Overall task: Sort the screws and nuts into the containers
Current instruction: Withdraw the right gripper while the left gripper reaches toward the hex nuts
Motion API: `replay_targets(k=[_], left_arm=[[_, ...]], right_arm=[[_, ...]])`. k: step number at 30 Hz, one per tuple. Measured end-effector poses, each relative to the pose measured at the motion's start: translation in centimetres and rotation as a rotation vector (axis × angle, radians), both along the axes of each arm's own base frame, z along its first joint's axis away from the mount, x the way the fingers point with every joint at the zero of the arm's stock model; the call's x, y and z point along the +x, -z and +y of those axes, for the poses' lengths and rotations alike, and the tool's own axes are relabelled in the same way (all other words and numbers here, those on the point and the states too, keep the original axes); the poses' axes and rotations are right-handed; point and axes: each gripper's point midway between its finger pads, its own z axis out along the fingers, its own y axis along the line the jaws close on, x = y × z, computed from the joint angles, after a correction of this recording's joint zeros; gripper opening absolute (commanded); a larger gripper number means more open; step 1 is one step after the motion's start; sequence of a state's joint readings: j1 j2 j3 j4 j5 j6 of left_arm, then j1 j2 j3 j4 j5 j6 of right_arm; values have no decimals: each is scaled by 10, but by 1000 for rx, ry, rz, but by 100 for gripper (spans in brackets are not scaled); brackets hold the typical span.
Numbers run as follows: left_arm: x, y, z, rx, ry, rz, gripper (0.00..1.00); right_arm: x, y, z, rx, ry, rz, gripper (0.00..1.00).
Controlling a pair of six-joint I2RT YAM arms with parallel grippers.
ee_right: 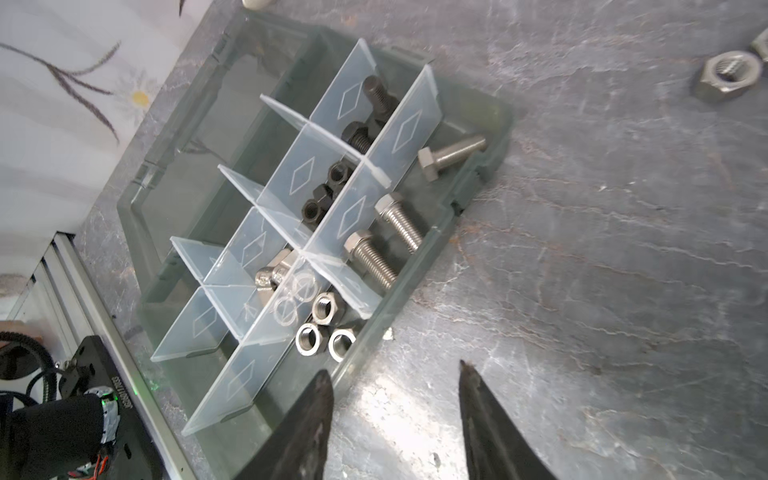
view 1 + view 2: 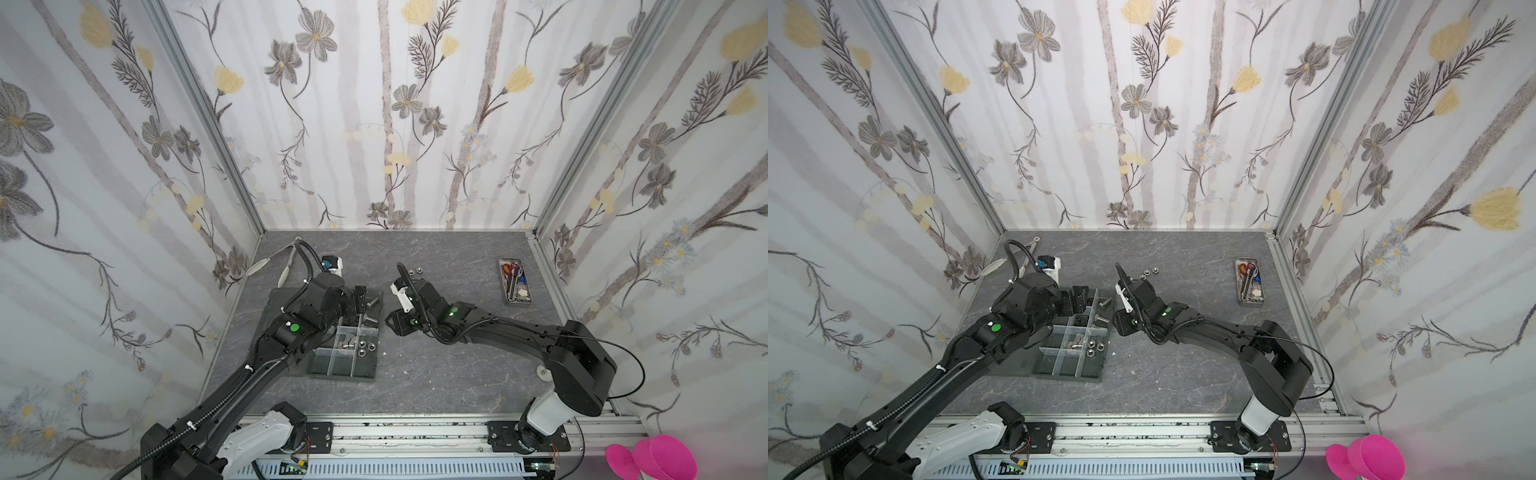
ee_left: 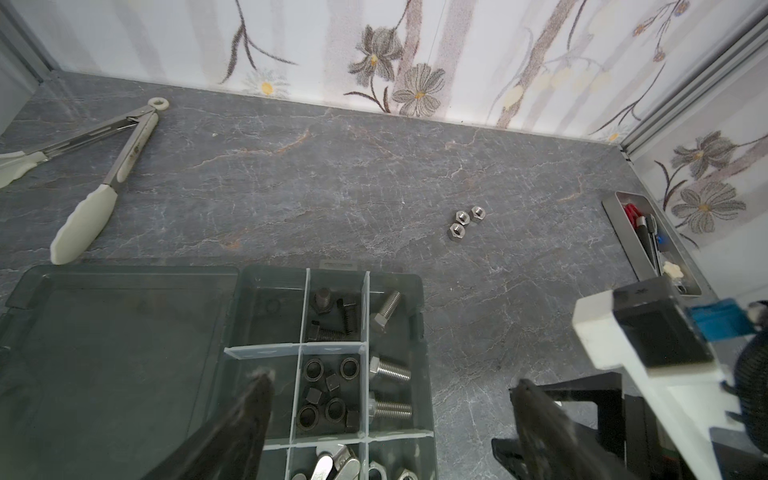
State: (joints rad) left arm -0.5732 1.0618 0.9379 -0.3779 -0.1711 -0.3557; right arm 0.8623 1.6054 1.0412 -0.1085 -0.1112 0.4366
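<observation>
The left claw (image 3: 392,386) is standing wide open with nothing between its fingers (image 3: 257,399). It is hanging over the organiser tray (image 3: 274,276), with 1 finger showing over the tray's cells and the other past the tray's wall, over the bare table (image 3: 478,332). The right claw (image 1: 394,370) is also standing open and empty. Its tips are sitting just beside the tray wall, next to the cell of silver nuts (image 1: 324,328); whether they are touching the table I cannot tell.

The tray is lying near the table's left edge, with its clear lid (image 3: 124,353) lying flat open toward that edge. In the row of cells facing the table's middle, 3 silver screws (image 1: 399,222) are lying, all in the long cell nearest the back edge. The 3 silver nuts are sitting in the cell after that. In the middle row, black screws (image 3: 332,316) are lying in the back cell, black nuts (image 3: 328,399) in the next, and wing nuts (image 3: 332,461) in the one after.

3 loose nuts (image 3: 465,222) are lying clustered close together on the bare table toward the back edge, well apart from the tray. Tongs (image 3: 104,187) are lying in the back left corner. A narrow metal tin (image 3: 625,237) of scissors is sitting along the right edge.
</observation>
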Motion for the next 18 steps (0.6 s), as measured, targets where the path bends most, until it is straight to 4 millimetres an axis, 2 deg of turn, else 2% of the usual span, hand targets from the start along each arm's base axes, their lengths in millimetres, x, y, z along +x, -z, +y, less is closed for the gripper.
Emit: replay_targets(k=[5,9,18], left_arm=[[23,10,-28,30,67,61,81],[39,22,-52,45,115,109,75],[76,48,-97,89,179,180,68]], right_arm=[[9,-12,-34,48,62,-25,50],[15,-12,-64,69,134,-25,50],[20,-10,-115,122,239,-30,52]])
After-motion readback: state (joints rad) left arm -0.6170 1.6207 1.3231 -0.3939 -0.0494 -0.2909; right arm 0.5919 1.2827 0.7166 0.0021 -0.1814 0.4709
